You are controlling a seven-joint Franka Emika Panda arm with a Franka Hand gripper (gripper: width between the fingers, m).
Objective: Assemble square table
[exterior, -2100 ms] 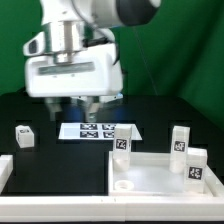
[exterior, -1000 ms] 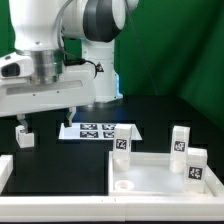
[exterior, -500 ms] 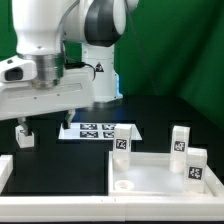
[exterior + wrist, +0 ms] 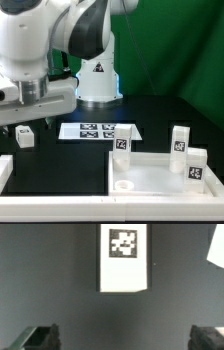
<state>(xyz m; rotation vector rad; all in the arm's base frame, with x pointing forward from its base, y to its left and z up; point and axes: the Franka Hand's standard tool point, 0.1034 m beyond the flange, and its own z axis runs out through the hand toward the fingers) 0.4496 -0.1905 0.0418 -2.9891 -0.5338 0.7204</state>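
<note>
I'm hovering over a leg block (image 4: pixel 124 258) lying on the black table (image 4: pixel 100 319), gripper (image 4: pixel 126 338) spread wide with nothing in it. In the exterior view that leg block (image 4: pixel 24 135) sits on the exterior view's left, well apart from the square table slab (image 4: pixel 160 172). My worry: coming down off-center, one finger could clip the block and skid it away.

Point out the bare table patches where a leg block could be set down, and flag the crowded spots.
Bare black table lies between the lone leg block on the exterior view's left and the square table slab, in front of the marker board. More bare table lies behind the board. It is crowded at the exterior view's right, where leg blocks stand by the slab's rim.
</note>
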